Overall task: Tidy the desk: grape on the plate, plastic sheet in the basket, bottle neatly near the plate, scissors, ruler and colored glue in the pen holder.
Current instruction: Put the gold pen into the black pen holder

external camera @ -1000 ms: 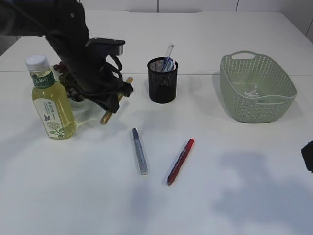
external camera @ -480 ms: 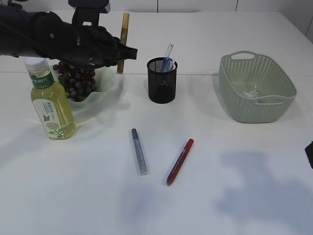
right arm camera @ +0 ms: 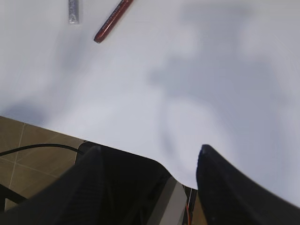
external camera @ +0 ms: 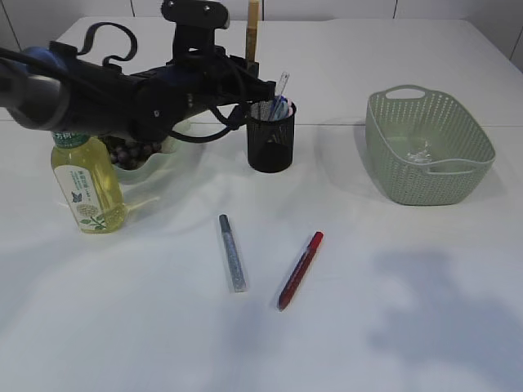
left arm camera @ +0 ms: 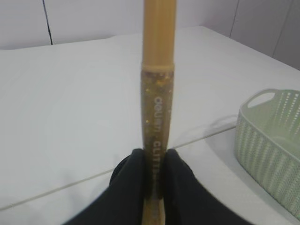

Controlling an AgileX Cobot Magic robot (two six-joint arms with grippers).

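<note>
My left gripper (external camera: 248, 72) is shut on a gold colored glue stick (external camera: 252, 24), held upright just above and left of the black mesh pen holder (external camera: 271, 140). The left wrist view shows the glue (left arm camera: 158, 93) pinched between the fingers of the left gripper (left arm camera: 154, 164). A clear ruler (external camera: 283, 88) sticks out of the holder; the scissors are hidden. Silver glue (external camera: 234, 253) and red glue (external camera: 301, 269) lie on the table. The bottle (external camera: 86, 184) stands beside the plate (external camera: 151, 167) of grapes (external camera: 131, 153). My right gripper (right arm camera: 150, 149) stands open over the table's front edge.
The green basket (external camera: 429, 147) at the right holds the plastic sheet (external camera: 421, 153); its rim shows in the left wrist view (left arm camera: 272, 140). My left arm stretches across the plate and the bottle's cap. The red glue (right arm camera: 112, 18) and silver glue (right arm camera: 73, 11) show at the top of the right wrist view.
The left arm lifted the gold glue from beside the plate, turned it upright and carried it right toward the pen holder. The right gripper slipped out of the exterior view.
</note>
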